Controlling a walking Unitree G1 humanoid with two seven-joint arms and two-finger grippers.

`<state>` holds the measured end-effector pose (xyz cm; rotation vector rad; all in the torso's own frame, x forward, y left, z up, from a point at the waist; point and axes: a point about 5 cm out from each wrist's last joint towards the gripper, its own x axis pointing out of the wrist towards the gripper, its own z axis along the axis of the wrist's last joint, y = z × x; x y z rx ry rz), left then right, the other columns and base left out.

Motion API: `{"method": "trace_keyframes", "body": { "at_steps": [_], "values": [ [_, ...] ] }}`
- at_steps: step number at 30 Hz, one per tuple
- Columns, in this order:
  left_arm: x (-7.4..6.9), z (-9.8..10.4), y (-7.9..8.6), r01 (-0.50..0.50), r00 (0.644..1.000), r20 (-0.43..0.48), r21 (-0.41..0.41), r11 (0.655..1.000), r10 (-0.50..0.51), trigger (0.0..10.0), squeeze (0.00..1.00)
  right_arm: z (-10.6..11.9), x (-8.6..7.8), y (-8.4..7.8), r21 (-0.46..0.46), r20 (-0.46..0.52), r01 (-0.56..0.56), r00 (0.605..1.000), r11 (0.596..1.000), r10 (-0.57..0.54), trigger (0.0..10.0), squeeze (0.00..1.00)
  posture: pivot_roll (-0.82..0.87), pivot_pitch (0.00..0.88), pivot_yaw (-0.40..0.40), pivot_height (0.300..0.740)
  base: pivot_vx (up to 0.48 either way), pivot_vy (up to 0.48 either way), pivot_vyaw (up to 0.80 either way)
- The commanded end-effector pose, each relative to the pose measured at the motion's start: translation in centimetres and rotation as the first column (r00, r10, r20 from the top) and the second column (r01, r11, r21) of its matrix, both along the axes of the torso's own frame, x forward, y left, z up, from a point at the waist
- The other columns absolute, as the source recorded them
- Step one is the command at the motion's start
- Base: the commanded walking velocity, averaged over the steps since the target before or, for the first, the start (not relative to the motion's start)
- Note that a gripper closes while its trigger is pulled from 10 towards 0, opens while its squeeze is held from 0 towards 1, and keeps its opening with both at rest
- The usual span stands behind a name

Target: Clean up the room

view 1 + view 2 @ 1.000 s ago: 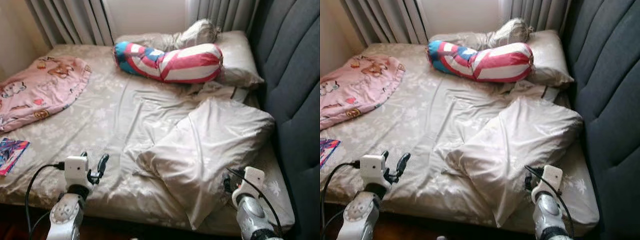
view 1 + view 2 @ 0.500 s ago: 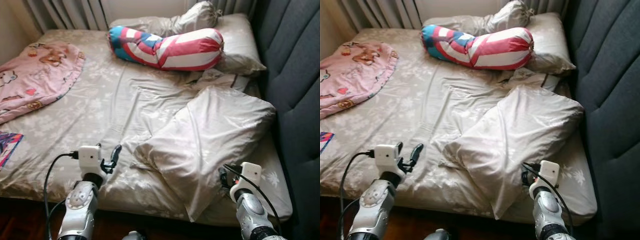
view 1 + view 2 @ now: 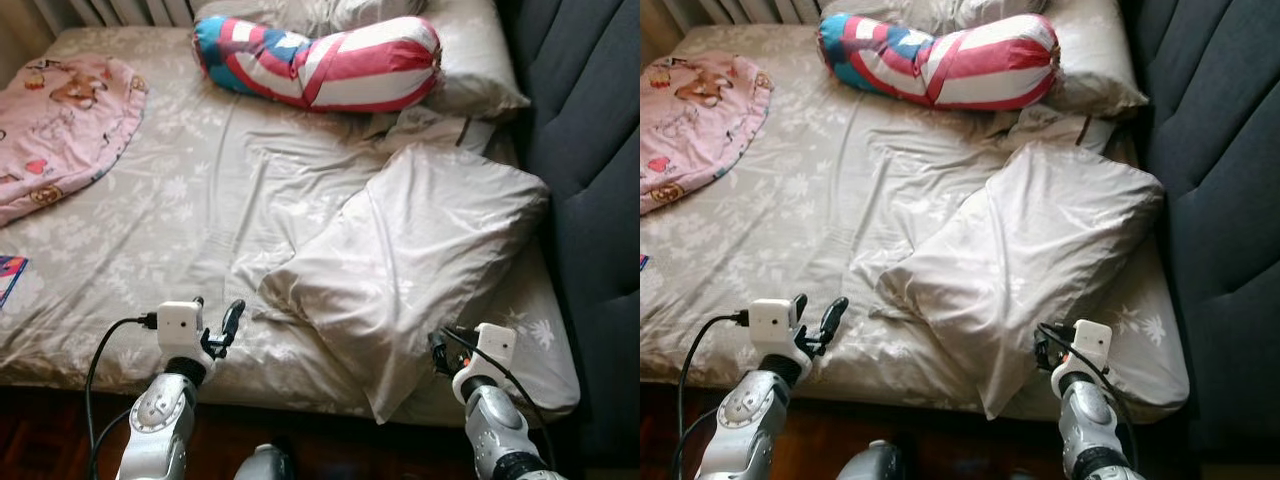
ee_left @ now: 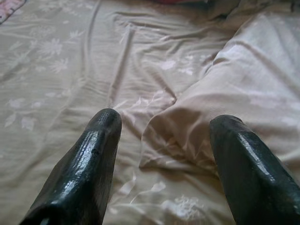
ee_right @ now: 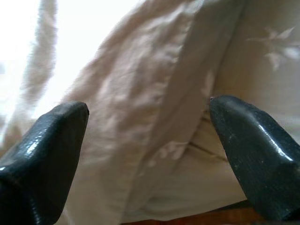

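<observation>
A large beige pillow (image 3: 420, 260) lies askew on the bed's right half, one corner hanging over the near edge. My left gripper (image 3: 215, 322) hovers open at the near edge, just left of the pillow's lower corner (image 4: 183, 140), which shows between its fingers (image 4: 101, 140) without touching them. My right gripper (image 3: 438, 350) is open at the pillow's lower right edge (image 5: 140, 112), nothing held. Along the far side of the bed lies a red, white and blue bolster (image 3: 320, 60). A pink blanket (image 3: 60, 120) is crumpled at the far left.
The beige floral sheet (image 3: 180, 200) is wrinkled. A second beige pillow (image 3: 470, 70) rests behind the bolster. A dark grey padded headboard (image 3: 590, 150) runs along the right. A colourful book (image 3: 8, 278) pokes in at the left edge. Dark wooden floor (image 3: 60, 430) lies below the bed.
The view has tipped down and moved closer, so the bed sits higher in the picture. Both grippers stay open at the near edge, the left one a little closer to the pillow.
</observation>
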<state>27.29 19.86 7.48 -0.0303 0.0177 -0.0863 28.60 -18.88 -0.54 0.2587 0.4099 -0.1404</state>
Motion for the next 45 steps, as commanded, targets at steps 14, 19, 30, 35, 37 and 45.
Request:
{"method": "trace_keyframes", "body": {
  "at_steps": [14,19,30,35,37,45],
  "values": [
    [-1.2,1.9,2.3,-0.020,1.000,0.004,0.047,0.999,0.020,10.0,0.00,-0.5,0.1,1.8,0.087,-0.047,0.045,0.998,0.995,-0.041,10.0,0.00,0.22,0.289,0.108,0.726,0.000,0.000,0.00],
    [-1.7,2.4,3.0,-0.023,1.000,-0.005,0.062,0.998,0.024,10.0,0.00,-0.8,0.0,2.4,0.081,-0.082,0.038,0.996,0.996,-0.031,10.0,0.00,0.24,0.285,0.127,0.726,0.000,0.000,0.00],
    [-1.9,3.5,3.5,-0.014,1.000,-0.003,0.078,0.997,0.015,10.0,0.00,-0.8,-0.1,2.3,-0.006,-0.105,0.050,0.993,0.999,-0.050,10.0,0.00,0.28,0.267,0.153,0.726,0.000,0.000,0.00],
    [-2.1,3.7,3.8,-0.023,1.000,-0.004,0.085,0.996,0.023,10.0,0.00,-0.8,-0.1,1.3,-0.040,-0.112,0.102,0.988,0.994,-0.106,10.0,0.00,0.29,0.266,0.152,0.726,0.000,0.000,0.00],
    [-2.2,3.8,3.8,-0.023,1.000,-0.005,0.085,0.996,0.023,10.0,0.00,-0.8,-0.2,1.1,-0.044,-0.113,0.110,0.987,0.993,-0.114,10.0,0.00,0.29,0.266,0.152,0.726,0.000,0.000,0.00],
    [-2.7,4.0,4.0,-0.021,1.000,-0.018,0.096,0.995,0.023,10.0,0.00,-1.8,-1.1,1.2,-0.052,-0.194,0.118,0.973,0.992,-0.126,10.0,0.00,0.31,0.277,0.162,0.726,0.000,0.000,0.00]
  ]
}}
